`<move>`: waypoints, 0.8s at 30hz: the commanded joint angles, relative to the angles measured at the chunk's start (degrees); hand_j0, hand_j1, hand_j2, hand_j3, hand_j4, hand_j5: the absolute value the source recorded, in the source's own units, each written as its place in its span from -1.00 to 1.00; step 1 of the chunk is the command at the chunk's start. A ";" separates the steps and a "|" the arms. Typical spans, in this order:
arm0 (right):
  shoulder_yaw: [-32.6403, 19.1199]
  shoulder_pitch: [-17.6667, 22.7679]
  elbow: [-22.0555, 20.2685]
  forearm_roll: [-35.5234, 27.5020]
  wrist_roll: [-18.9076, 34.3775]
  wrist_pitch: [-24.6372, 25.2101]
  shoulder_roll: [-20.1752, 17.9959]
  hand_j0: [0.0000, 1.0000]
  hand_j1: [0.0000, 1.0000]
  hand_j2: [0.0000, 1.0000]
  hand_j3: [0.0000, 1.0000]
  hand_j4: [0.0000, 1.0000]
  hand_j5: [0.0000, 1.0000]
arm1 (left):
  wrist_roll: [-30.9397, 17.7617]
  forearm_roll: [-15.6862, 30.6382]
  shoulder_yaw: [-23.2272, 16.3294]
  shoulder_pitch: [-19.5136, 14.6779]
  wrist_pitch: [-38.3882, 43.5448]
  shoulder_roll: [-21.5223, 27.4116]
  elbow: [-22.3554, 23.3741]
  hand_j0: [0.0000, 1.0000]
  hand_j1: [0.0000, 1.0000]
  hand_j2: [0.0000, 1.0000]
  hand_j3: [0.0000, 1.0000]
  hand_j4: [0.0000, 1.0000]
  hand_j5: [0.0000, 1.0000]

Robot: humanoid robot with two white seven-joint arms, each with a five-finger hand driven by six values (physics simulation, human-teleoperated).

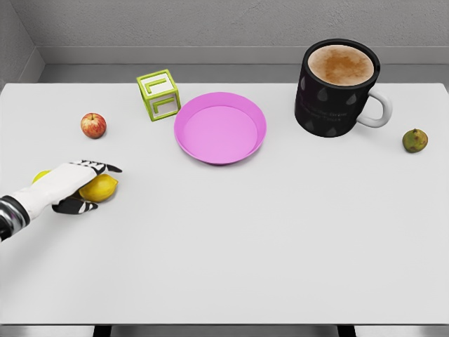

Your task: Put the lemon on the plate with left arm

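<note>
Where the white table [231, 239] fills the head view, seen from above and in front: left hand [70, 186] reaching in from the lower left edge, white with black fingertips, laid over the lemon [100, 188] and still open around it, fingers across the top and thumb underneath. Lemon yellow, resting low at the table's left side, partly hidden by the hand, with a small patch of yellow also showing behind the wrist. Well apart from the lemon, up and to the right near the middle of the table: pink plate [220, 129], round and shallow, holding nothing. Just beside the plate's upper left rim: lime-green and white toy block [158, 94], tilted slightly. Further left, between the block and the hand but apart from both: small red apple [93, 126]. To the right of the plate, near the table's far edge: large black mug [339, 90] with a white handle pointing right, filled with a brown frothy drink. Further right again, near the table's right edge: small greenish-brown pear [414, 140], alone. Behind the table: grey wall and floor. No right arm anywhere in sight
</note>
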 commanded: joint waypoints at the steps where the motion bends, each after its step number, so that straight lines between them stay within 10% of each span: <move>1: -0.02 0.00 0.02 0.01 0.00 0.00 0.00 1.00 1.00 1.00 1.00 1.00 1.00 | -0.30 -0.04 -0.49 0.00 1.37 -0.02 0.19 0.67 0.67 0.67 0.67 0.67 0.67; 24: -0.02 0.00 0.02 0.01 0.00 0.00 0.00 1.00 1.00 1.00 1.00 1.00 1.00 | -0.57 1.19 -0.40 0.00 -0.74 -0.02 -0.51 0.07 0.07 0.07 0.07 0.07 0.07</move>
